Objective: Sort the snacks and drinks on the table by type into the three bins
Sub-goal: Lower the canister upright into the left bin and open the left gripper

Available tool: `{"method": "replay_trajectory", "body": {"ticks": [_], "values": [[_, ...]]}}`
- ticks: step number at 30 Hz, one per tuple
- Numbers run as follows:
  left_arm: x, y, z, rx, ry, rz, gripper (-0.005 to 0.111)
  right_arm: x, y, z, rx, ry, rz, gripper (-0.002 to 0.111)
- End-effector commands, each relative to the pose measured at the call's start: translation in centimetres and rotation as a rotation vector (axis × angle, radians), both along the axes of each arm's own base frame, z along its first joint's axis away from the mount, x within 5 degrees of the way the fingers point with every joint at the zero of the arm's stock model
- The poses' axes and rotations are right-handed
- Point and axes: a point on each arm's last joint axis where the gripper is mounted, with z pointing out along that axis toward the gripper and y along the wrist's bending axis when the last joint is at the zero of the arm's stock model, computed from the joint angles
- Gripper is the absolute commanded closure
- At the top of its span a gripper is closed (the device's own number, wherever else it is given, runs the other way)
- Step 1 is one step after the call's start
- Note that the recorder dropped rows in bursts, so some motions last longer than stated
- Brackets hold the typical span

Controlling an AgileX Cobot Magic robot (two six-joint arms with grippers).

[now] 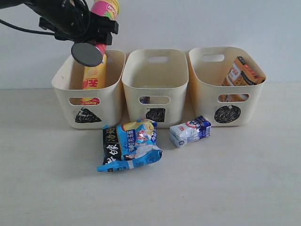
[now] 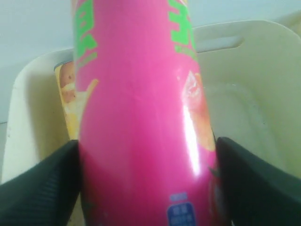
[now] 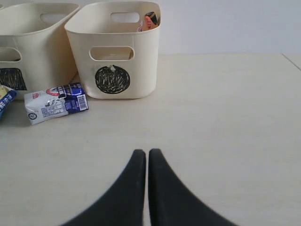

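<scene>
My left gripper (image 1: 98, 33) is shut on the pink chip cylinder (image 1: 106, 8), holding it above the triangle bin (image 1: 63, 94). In the left wrist view the black fingers (image 2: 44, 188) press both sides of the pink cylinder (image 2: 141, 103). The yellow cylinder (image 1: 95, 77) stands inside that bin. A blue-black bag (image 1: 128, 145) and a white and blue carton (image 1: 190, 131) lie on the table (image 1: 225, 188) before the bins. The orange-brown bag (image 1: 244, 73) leans in the circle bin (image 1: 202, 94). My right gripper (image 3: 146, 151) is shut on nothing, low over the bare table.
The square bin (image 1: 155, 80) stands in the middle; something dark (image 1: 145, 100) shows through its handle slot, too small to name. The dark purple carton is otherwise hidden. A pale wall rises behind the bins.
</scene>
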Motion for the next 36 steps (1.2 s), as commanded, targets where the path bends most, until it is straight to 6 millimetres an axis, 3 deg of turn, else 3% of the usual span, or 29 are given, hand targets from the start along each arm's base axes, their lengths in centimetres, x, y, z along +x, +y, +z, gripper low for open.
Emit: {"method": "replay_trajectory", "body": {"ticks": [1,4,6,9,12,17,22,25,30,32,36], "values": [[1.1,-0.2,-1.2,-0.030,-0.031,0.015,0.102,0.0,-0.1,0.1,-0.012,-0.015,-0.007,0.108],[1.7,-0.1,-2.2,-0.036,-0.025,0.026,0.098,0.0,-0.1,0.1,-0.012,-0.015,-0.007,0.108],[2.2,0.3,-2.9,-0.061,-0.014,0.057,0.082,0.0,-0.1,0.1,-0.012,-0.015,-0.007,0.108],[2.5,0.8,-3.2,-0.078,-0.009,0.083,0.045,0.0,-0.1,0.1,-0.012,-0.015,-0.007,0.108],[2.6,0.9,-3.2,-0.078,-0.009,0.085,0.017,0.0,-0.1,0.1,-0.012,-0.015,-0.007,0.108],[2.4,1.0,-3.2,-0.069,0.008,0.090,0.007,0.0,-0.1,0.1,-0.012,-0.015,-0.007,0.108],[2.1,1.3,-2.8,-0.037,0.015,0.092,0.013,0.0,-0.1,0.1,-0.012,-0.015,-0.007,0.108],[1.9,1.4,-2.1,-0.038,0.006,0.092,0.030,0.0,-0.1,0.1,-0.012,-0.015,-0.007,0.108],[1.0,1.7,-0.1,-0.048,-0.020,0.096,0.085,0.0,-0.1,0.1,-0.012,-0.015,-0.007,0.108],[0.7,1.8,0.8,-0.054,-0.037,0.095,0.102,0.0,-0.1,0.1,-0.012,-0.015,-0.007,0.108],[-0.2,2.1,2.8,-0.066,-0.071,0.094,0.102,0.0,-0.1,0.1,-0.012,-0.015,-0.007,0.108]]}}
